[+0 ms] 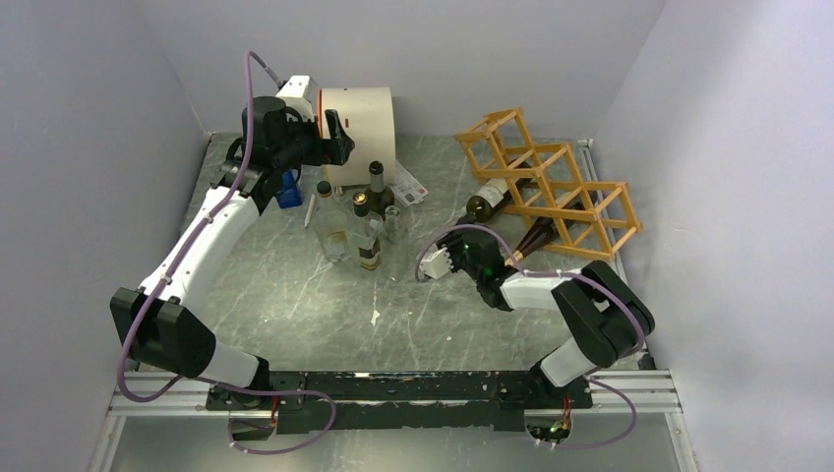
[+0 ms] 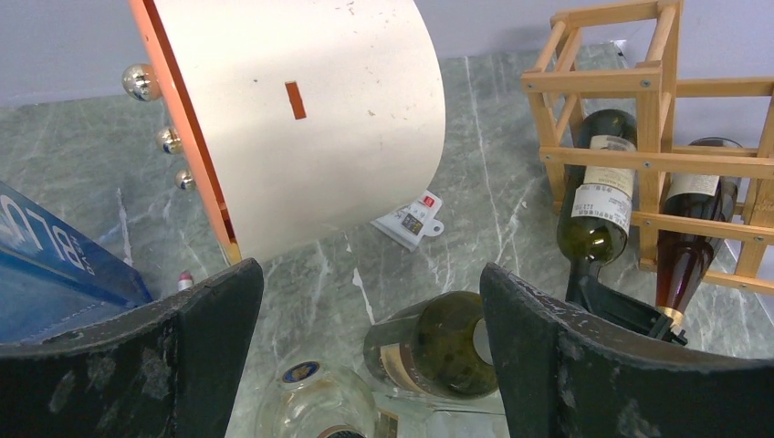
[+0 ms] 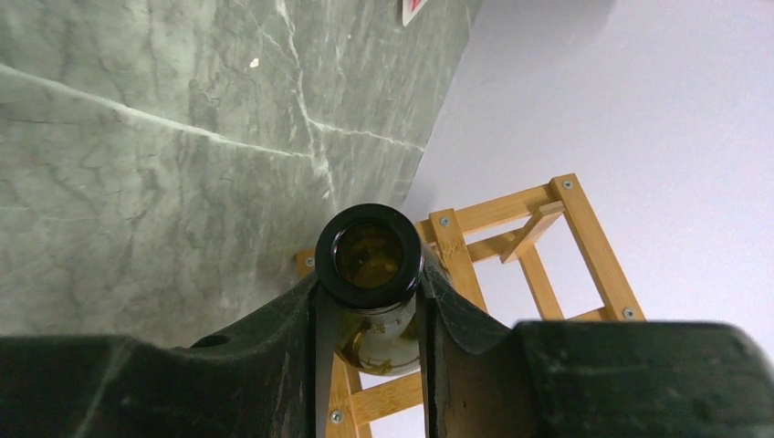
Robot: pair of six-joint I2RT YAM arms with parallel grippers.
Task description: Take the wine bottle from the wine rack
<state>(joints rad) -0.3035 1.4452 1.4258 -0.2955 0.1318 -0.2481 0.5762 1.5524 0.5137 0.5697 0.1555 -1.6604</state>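
Observation:
The wooden wine rack [image 1: 580, 202] stands at the back right with two bottles lying in it. A green one [image 1: 489, 203] rests in an upper cell and a brown wine bottle [image 1: 537, 236] in a lower cell, neck pointing out. My right gripper [image 1: 504, 264] is shut on the green bottle's neck. In the right wrist view the bottle's open mouth [image 3: 369, 254] sits between the two fingers, with the rack [image 3: 538, 265] behind. My left gripper [image 2: 370, 283] hangs open above standing bottles, nothing between its fingers.
A white cylindrical drum [image 1: 359, 123] lies at the back, by the left gripper. A cluster of upright bottles [image 1: 359, 224] stands in the middle, a blue box [image 1: 288, 190] to its left and a small white tag [image 1: 408, 189] behind. Walls close in on both sides.

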